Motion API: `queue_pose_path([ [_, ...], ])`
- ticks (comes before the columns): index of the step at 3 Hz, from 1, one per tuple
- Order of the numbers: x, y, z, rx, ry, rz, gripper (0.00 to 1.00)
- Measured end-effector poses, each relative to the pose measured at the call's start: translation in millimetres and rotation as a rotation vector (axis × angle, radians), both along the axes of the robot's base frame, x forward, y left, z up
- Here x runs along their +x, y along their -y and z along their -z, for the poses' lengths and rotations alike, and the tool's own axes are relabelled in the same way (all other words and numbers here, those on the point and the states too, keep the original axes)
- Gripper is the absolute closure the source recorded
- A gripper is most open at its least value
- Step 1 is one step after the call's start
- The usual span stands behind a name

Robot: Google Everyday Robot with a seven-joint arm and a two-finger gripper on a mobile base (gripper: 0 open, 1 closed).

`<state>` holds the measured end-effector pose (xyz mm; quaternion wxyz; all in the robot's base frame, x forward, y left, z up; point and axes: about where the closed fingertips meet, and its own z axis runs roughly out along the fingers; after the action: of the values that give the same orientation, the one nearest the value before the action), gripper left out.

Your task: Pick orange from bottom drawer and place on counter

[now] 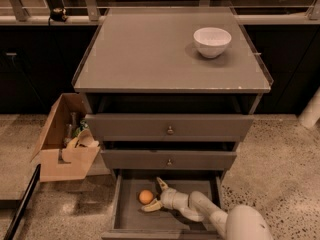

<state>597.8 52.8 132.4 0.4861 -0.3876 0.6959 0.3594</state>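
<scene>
The orange [145, 197] lies on the floor of the pulled-out bottom drawer [131, 222], left of centre. My gripper [156, 194] reaches into the drawer from the right, open, its two pale fingers spread just right of the orange, one above and one below it. The fingertips are close to the fruit but I cannot tell whether they touch it. The white arm comes in from the lower right corner. Above the cabinet, the counter [150, 54] is a wide grey-brown top with a clear raised rim.
A white bowl [212, 41] stands on the counter at the back right. The two upper drawers with metal knobs [170, 130] are closed. An open cardboard box [64, 139] with bottles sits on the floor at the cabinet's left.
</scene>
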Motion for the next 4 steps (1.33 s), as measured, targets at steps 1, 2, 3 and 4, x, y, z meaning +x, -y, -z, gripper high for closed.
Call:
queue_pose_path([
  [1, -0.2, -5.0, 0.4, 0.009, 0.000, -0.011, 0.00],
  [2, -0.2, -5.5, 0.3, 0.009, 0.000, -0.012, 0.15],
  [3, -0.2, -5.5, 0.3, 0.009, 0.000, -0.012, 0.39],
  [4, -0.2, -5.5, 0.3, 0.009, 0.000, -0.012, 0.62],
])
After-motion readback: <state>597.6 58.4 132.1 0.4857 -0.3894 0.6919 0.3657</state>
